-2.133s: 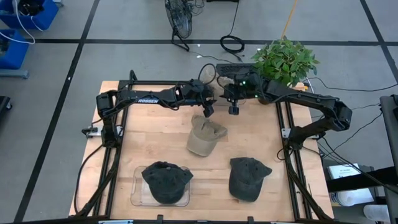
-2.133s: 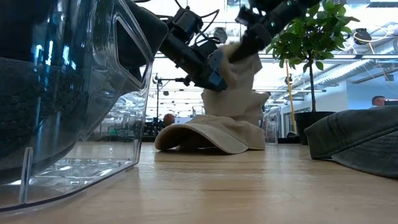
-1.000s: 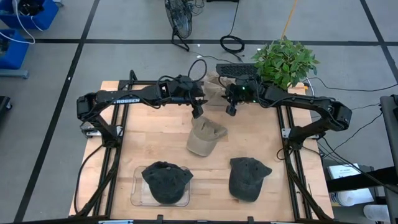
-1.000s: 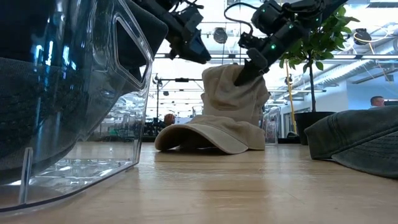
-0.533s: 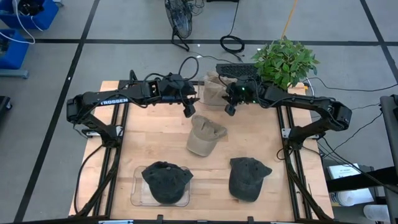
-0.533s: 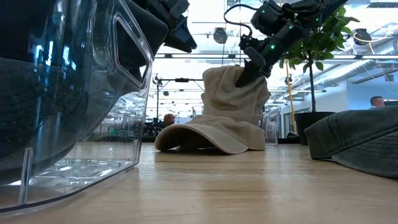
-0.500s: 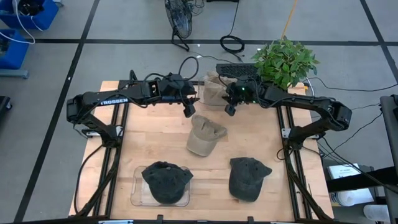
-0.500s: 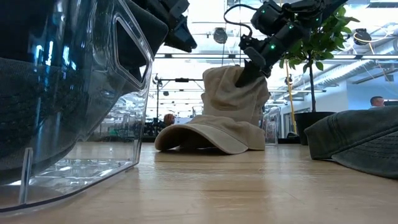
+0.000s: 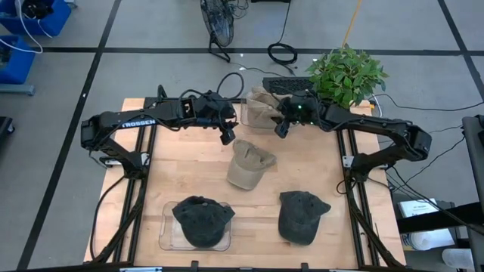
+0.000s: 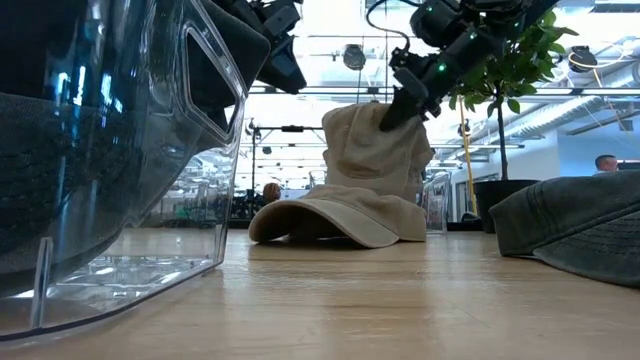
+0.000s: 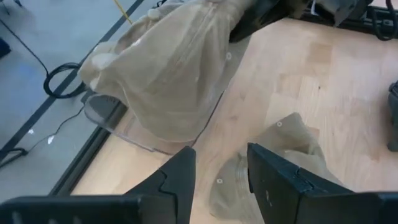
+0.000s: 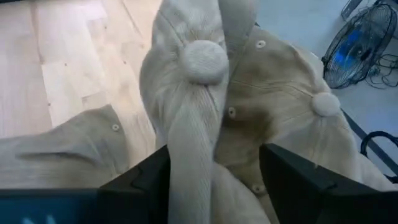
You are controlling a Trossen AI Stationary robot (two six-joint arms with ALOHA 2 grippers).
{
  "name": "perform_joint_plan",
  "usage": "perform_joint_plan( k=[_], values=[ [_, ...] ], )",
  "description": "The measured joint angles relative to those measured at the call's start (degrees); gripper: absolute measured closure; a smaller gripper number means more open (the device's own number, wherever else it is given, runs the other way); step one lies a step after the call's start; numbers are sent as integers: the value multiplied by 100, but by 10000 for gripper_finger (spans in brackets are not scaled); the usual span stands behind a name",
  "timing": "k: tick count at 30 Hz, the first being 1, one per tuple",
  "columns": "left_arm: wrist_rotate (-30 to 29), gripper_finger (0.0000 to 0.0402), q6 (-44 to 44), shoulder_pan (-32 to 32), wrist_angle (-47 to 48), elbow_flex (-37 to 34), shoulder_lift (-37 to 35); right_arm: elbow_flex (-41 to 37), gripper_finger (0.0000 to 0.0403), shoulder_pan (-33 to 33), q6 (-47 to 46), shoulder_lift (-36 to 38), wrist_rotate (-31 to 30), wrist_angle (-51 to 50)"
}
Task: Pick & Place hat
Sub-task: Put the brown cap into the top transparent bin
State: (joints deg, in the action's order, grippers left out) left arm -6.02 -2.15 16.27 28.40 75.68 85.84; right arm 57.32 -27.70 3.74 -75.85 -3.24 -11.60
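Note:
Several tan hats [image 9: 261,106] are piled in a clear tray [image 11: 109,118] at the table's far edge. My right gripper [image 9: 281,127] is open at the top of that pile, its fingers on either side of the top hat's crown [image 12: 202,59]. Another tan hat [image 9: 248,165] rests on its brim in the middle of the table. My left gripper [image 9: 225,136] hangs open with nothing in it, left of the pile and beyond the table hat [image 11: 280,162]. My right gripper's open fingers [image 12: 155,180] stand astride a raised fold of the top hat's crown [image 12: 193,143], coming slanting down from the table's right. Whether either finger touches the cloth, I cannot tell. The hat lies on the pile.
A dark hat [image 9: 201,221] sits in a clear bin [image 10: 120,200] at the near left. A second dark hat [image 9: 302,217] lies on the table at the near right. A potted plant [image 9: 344,74] stands past the far right corner.
My left gripper has drawn back from the pile toward the table's left edge. My right gripper has stayed at the top of the pile, sinking slightly. The top tan hat stays on the pile.

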Motion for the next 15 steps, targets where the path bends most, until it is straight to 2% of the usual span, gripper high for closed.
perform_joint_plan(
  k=[5,10,12,15],
  values=[
    [-9,254,-96,5,213,-4,-150,0,167,0,34,361,-22,40],
    [-53,254,-105,20,460,-11,-333,0,165,-1,108,729,-424,19],
    [-57,254,-145,20,326,7,-370,0,165,-4,140,888,-444,18],
    [-107,254,-236,14,675,-7,-507,0,165,69,143,1119,-438,7]
  ],
)
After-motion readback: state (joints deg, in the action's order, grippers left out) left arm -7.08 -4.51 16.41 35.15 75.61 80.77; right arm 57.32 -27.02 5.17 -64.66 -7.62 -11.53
